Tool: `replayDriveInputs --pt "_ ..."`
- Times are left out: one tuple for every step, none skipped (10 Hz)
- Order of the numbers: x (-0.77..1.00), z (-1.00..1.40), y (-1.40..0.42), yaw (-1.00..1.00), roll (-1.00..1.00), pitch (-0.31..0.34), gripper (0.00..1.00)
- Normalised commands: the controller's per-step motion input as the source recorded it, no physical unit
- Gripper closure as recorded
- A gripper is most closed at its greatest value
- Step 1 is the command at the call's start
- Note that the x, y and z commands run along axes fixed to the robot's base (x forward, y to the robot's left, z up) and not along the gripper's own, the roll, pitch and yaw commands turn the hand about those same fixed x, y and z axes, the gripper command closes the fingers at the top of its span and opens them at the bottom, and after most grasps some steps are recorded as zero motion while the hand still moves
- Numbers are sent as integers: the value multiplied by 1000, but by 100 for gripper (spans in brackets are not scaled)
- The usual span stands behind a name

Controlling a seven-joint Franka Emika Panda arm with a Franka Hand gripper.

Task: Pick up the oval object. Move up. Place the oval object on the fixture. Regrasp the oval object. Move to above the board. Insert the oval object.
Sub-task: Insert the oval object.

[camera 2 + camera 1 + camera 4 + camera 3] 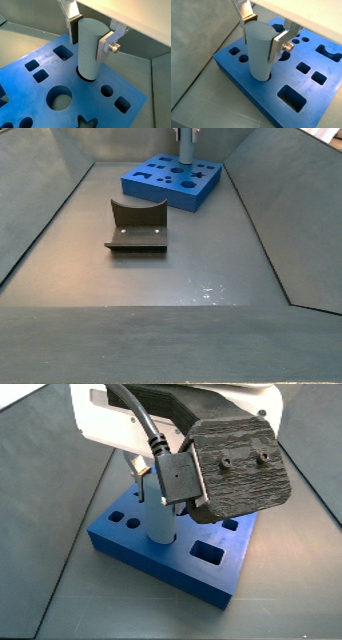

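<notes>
Fixture [136,226]: nearest to you in a side view, it stands bare on the grey floor, well apart from the board.

Board [174,180]: the blue block sits at the far end of the floor; its cut-outs show in both wrist views.

Peg [259,50]: upright between the fingers, long axis vertical, its lower end meeting an oval hole [85,77] in the board. You see the same in a side view [162,512].

Hand [263,35]: directly above the board, closed on the upper part of the peg, one silver finger [107,46] flat against each side.

Key relation: the peg hangs straight below the hand and in line with the hole, so the coming move looks like a plain straight push down.

How far in: you cannot tell the depth; the lower end looks just entered at the rim.

Stage: judged as the insertion itself, with fixture work apparently done.

Risk: a slight tilt could jam the peg against the hole's edge.
</notes>
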Motion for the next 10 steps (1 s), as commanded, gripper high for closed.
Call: replayDriveInputs --pt "26 -114 11 0 -3 24 100" --pt "6 -97 3 0 -4 14 100" --pt "46 0 0 0 -13 16 100" --pt "0 -57 0 0 34 0 100" --pt "0 -480 -46 140 417 0 100" --pt "160 -549 89 86 344 1 100" --pt "291 -486 280 74 276 90 100" --pt "71 -363 211 80 306 73 100" --pt "66 -360 131 34 290 74 100" --pt "0 -526 154 0 206 77 100"
